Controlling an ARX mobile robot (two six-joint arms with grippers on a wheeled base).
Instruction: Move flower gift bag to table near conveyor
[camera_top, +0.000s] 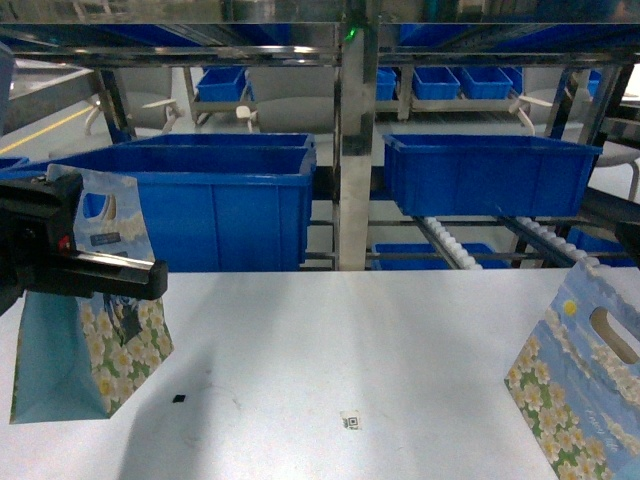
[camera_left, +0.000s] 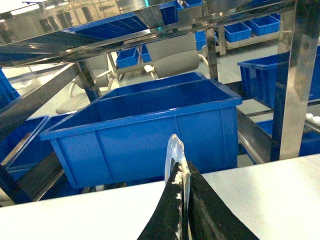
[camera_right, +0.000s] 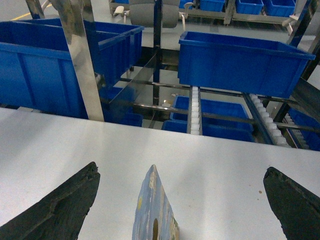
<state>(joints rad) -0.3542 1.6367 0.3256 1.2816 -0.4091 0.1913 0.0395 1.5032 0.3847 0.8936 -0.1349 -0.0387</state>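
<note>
A flower gift bag (camera_top: 95, 345), sky blue with white daisies, hangs at the left of the white table (camera_top: 400, 330). My left gripper (camera_top: 150, 278) is shut on its top edge. In the left wrist view the fingers (camera_left: 182, 172) pinch that thin silvery edge (camera_left: 175, 150). I cannot tell whether the bag's bottom touches the table. A second flower gift bag (camera_top: 585, 390) stands at the right edge. Its top (camera_right: 152, 210) sits between the wide-open fingers of my right gripper (camera_right: 181, 172), touching neither. The conveyor (camera_top: 450, 245) with white rollers (camera_right: 195, 107) runs behind the table.
Large blue bins (camera_top: 200, 200) (camera_top: 490, 175) sit on the steel rack just past the table's far edge. A steel post (camera_top: 355, 150) rises at the middle. A small code sticker (camera_top: 350, 420) and a black speck (camera_top: 178, 399) lie on the tabletop.
</note>
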